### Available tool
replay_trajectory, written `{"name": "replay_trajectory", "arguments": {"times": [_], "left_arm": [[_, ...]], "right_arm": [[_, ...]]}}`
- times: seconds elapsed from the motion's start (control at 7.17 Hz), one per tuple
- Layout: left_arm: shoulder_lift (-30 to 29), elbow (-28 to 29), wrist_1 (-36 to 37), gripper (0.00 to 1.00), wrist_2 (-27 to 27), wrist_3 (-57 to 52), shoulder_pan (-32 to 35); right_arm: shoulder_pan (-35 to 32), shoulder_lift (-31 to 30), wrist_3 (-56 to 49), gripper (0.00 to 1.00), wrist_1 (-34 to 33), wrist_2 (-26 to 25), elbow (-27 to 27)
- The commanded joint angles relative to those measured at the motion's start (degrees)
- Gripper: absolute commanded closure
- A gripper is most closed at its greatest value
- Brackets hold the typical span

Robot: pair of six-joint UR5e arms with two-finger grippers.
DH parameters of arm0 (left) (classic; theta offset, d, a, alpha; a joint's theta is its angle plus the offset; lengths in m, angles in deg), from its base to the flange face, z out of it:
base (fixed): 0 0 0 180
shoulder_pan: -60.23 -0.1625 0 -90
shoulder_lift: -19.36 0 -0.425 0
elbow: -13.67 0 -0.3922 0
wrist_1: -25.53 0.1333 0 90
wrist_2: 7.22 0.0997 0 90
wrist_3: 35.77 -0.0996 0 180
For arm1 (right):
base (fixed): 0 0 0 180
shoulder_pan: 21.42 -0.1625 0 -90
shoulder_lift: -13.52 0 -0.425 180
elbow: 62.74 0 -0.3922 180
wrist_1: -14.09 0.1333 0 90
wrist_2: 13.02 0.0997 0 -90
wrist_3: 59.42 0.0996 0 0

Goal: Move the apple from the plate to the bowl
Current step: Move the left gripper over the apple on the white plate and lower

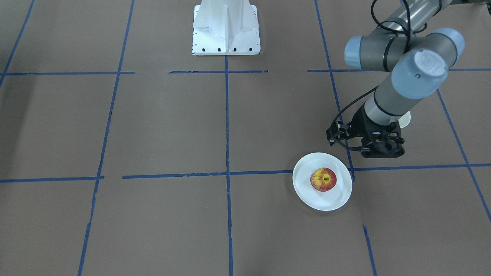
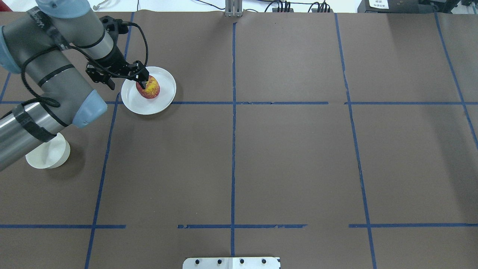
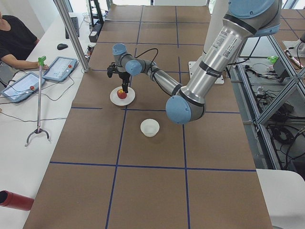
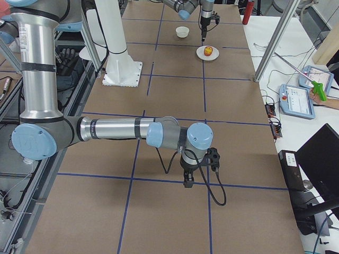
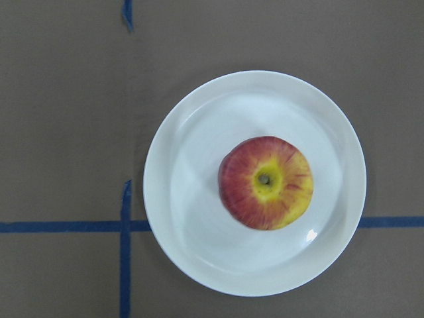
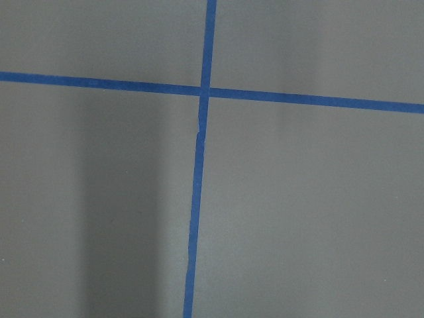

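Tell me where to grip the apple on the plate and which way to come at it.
Grip the apple across its widest middle, one finger on each rounded flank, coming straight down from above. It sits upright, stem dimple up, alone on the flat plate, whose raised rim would likely hinder a sideways approach.

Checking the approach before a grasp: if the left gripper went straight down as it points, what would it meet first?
Most likely the apple, lying on the plate roughly beneath the left gripper. The wrist view shows it slightly off centre, so a finger might touch its side first; the height is unclear.
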Motion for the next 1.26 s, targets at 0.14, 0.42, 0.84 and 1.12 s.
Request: {"name": "replay_trajectory", "arguments": {"times": [0.14, 0.42, 0.84, 1.12], "left_arm": [[-3.08, 9.26, -7.99, 0.00, 1.14, 1.48, -0.82], [-5.01, 12.43, -8.88, 0.00, 3.69, 1.74, -1.17], [-4.93, 15.25, -13.10, 0.00, 3.78, 2.80, -2.13], [-5.02, 15.70, -13.54, 0.00, 3.78, 2.88, -2.66]], "right_arm": [[0.00, 0.00, 0.00, 0.00, 0.00, 0.00, 0.00], [0.00, 0.00, 0.00, 0.00, 0.00, 0.00, 0.00], [0.00, -0.09, 0.00, 0.00, -0.08, 0.00, 0.00], [0.00, 0.00, 0.00, 0.00, -0.08, 0.00, 0.00]]}}
